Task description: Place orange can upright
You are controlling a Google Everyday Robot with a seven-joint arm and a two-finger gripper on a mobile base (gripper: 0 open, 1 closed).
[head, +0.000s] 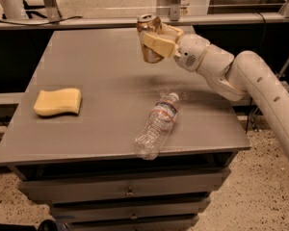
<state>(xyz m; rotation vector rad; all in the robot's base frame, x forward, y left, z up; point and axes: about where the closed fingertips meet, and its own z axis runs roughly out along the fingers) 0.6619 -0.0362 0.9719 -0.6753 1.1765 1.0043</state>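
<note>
The orange can (pixel 150 36) is a coppery can with a silver top, held nearly upright in the air above the far middle of the grey table (pixel 101 81). My gripper (pixel 154 41) is shut on the can, its tan fingers (pixel 158 44) clamped across the can's side. The white arm reaches in from the right. The can's bottom hangs a short way above the tabletop.
A clear plastic water bottle (pixel 157 124) lies on its side near the table's front edge. A yellow sponge (pixel 58 101) lies at the left. Drawers sit under the table's front. A rail and black gap run behind the table.
</note>
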